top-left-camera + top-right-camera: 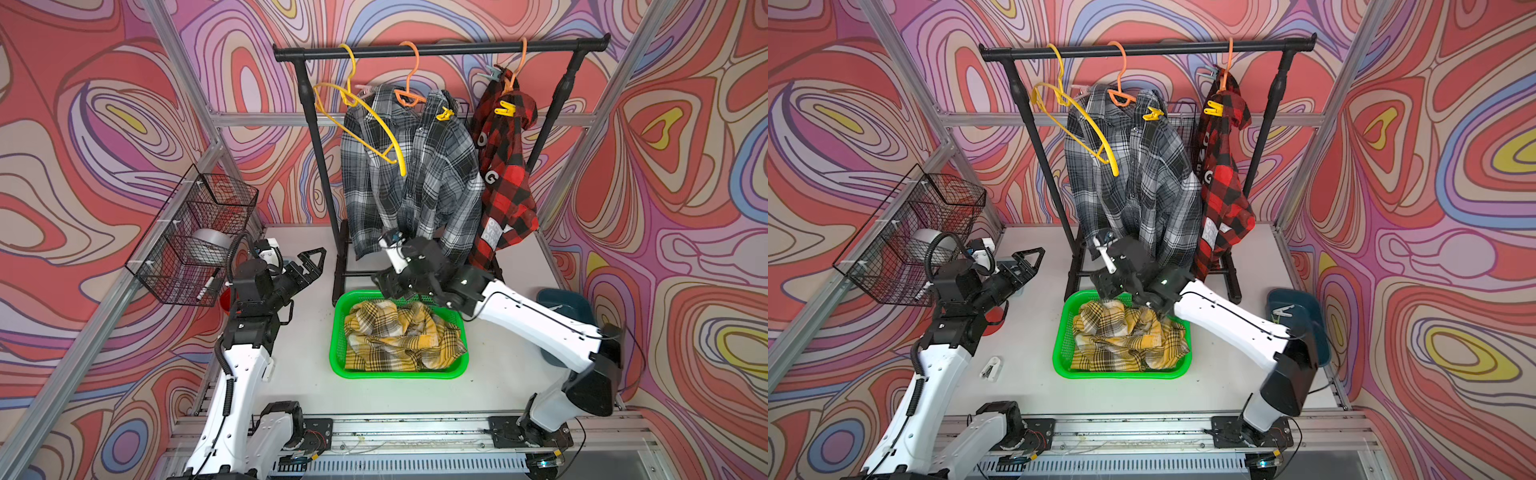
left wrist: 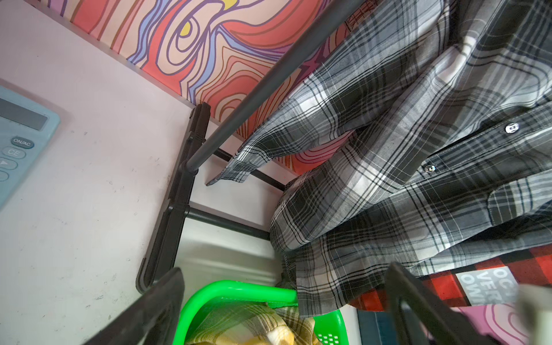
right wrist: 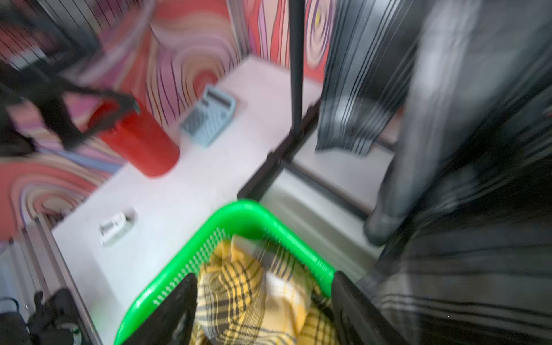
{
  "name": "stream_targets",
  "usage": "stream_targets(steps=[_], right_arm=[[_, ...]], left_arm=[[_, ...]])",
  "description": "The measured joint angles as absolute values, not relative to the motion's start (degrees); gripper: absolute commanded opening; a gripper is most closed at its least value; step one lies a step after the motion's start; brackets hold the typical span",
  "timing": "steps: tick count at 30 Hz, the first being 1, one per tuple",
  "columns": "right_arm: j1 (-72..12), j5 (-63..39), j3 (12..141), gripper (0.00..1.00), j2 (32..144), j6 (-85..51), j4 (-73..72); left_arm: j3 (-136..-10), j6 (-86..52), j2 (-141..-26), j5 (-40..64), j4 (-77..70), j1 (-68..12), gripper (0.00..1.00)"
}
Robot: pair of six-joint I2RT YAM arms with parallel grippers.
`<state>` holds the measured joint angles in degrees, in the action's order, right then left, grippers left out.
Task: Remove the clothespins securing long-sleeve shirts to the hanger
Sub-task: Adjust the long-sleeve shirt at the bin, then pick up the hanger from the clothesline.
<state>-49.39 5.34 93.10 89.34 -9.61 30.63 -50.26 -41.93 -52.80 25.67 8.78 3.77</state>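
Observation:
A grey plaid long-sleeve shirt hangs on an orange hanger, held by a yellow clothespin and a pale pink one. The red-black shirt hangs at the right with a yellow clothespin and a teal one. The yellow plaid shirt lies crumpled in the green basket. My right gripper hovers open over the basket's back rim, the yellow cloth below its jaws. My left gripper is wide open and empty, left of the rack's foot.
A bare yellow hanger dangles on the rack bar. A wire basket sits at the left wall. A red cup, a calculator and a small white clip lie on the table. A blue tray at the right holds a white clothespin.

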Motion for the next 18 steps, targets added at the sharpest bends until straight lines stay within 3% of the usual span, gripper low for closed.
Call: stream_targets(steps=[5,18], right_arm=[[-40.42,2.55,102.0,0.76,83.11,-7.22,33.1],[-28.77,-5.72,125.99,0.72,88.31,-1.52,43.0]], left_arm=[[-51.9,-40.29,-52.14,25.69,8.4,3.77,1.0],[-53.89,-36.99,-48.73,25.67,6.5,3.79,1.0]])
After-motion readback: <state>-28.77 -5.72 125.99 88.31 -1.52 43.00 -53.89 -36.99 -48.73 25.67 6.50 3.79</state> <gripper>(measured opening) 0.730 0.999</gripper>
